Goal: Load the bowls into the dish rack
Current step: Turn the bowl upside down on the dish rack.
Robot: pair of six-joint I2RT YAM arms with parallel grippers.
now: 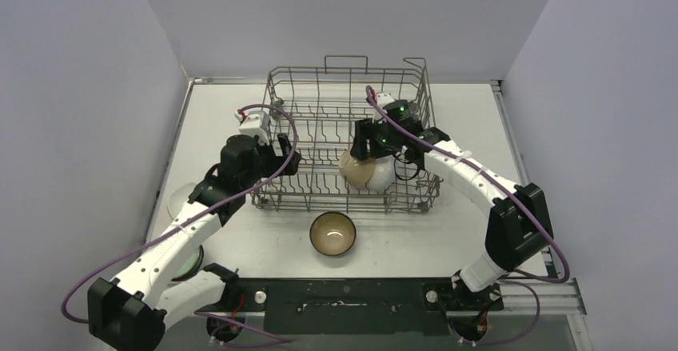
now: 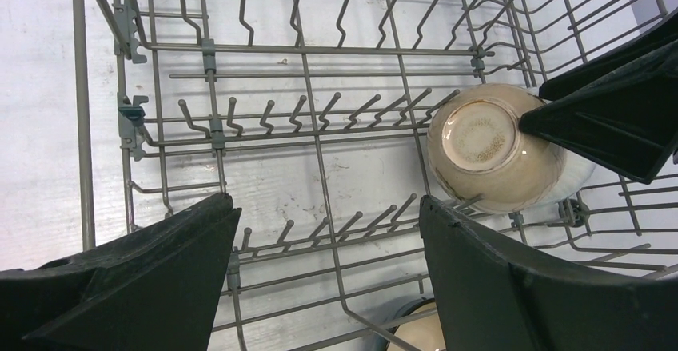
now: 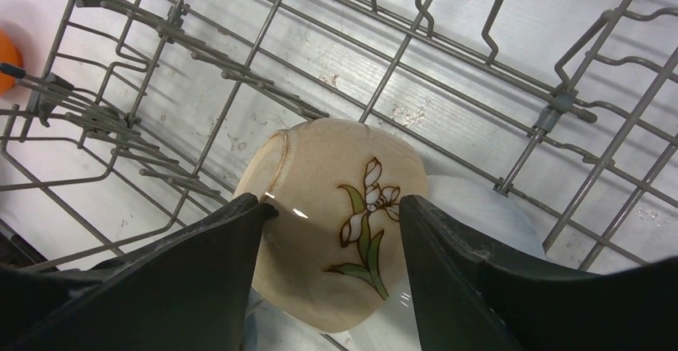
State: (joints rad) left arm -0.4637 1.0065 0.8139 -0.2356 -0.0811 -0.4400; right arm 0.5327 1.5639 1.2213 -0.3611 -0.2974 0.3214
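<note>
Seating the beige bowl (image 3: pixel 336 223) at the dish rack's (image 1: pixel 349 139) five o'clock, we keep the right end effector (image 3: pixel 332 231) against it until tines hold; left end effector (image 2: pixel 328 279) hangs open.

A white worktop (image 1: pixel 240 123) fills the middle of the top external view, its surface faintly scuffed and marked where the wrist views look down on it. Plain pale lavender-grey walls (image 1: pixel 80 87) enclose it on the left, at the back and on the right, meeting in clean corners. A black mounting plate (image 1: pixel 344 297) runs along the near edge. Lighting is even and soft, with only faint shadows.
</note>
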